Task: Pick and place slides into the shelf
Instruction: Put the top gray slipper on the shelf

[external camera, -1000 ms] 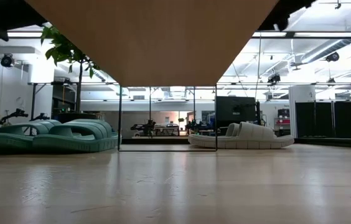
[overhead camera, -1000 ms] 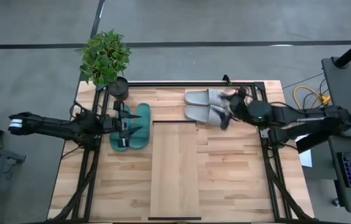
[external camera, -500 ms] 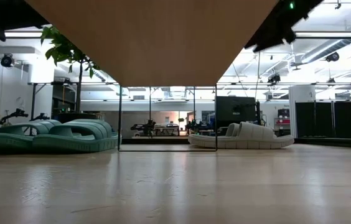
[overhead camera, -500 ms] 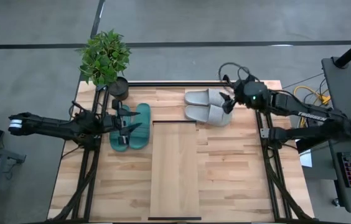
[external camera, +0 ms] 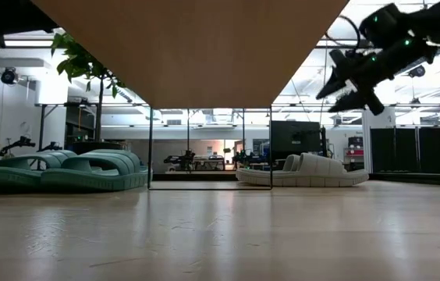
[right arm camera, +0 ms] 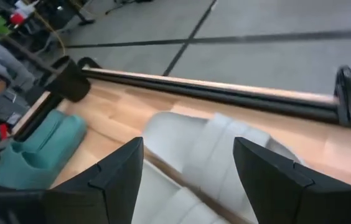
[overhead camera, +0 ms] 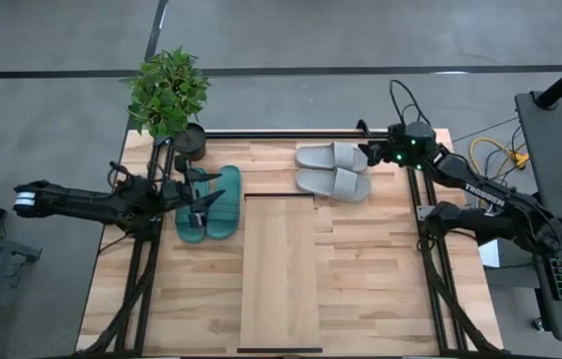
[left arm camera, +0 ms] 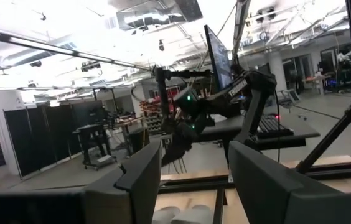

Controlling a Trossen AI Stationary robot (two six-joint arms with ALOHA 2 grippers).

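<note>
Seen from above, with the tabletop (overhead camera: pixel 381 279) as the clock face: teal-green pair (overhead camera: pixel 211 202) lies at about 10 o'clock, side by side, toes toward 12. Light grey pair (overhead camera: pixel 333 170) lies at about 1 o'clock, lengthwise across the tabletop, one just beside the other. The shelf (overhead camera: pixel 279 271) runs from centre down to 6 o'clock; nothing on it yet. All four slides are still to be moved, I judge.

Left claw (overhead camera: pixel 199 200) reaches in from 9 o'clock and sits directly over the teal pair. Its wrist view shows the two fingers (left arm camera: pixel 139 180) parted with a clear gap, nothing between them. It points level across the tabletop rather than down, so it looks parked, not gripping.

Right claw (overhead camera: pixel 373 156) hangs at the 3 o'clock end of the grey pair, raised clear of it; the low view shows it well above the grey slides (external camera: pixel 304 170). Fingers part open, empty. Its wrist view looks down onto the grey slides (right arm camera: pixel 203 149) framed between the fingers, probably lined up so for a drop onto the nearer strap.

Potted plant (overhead camera: pixel 168 95) stands at 11 o'clock, clear of both arms.
</note>
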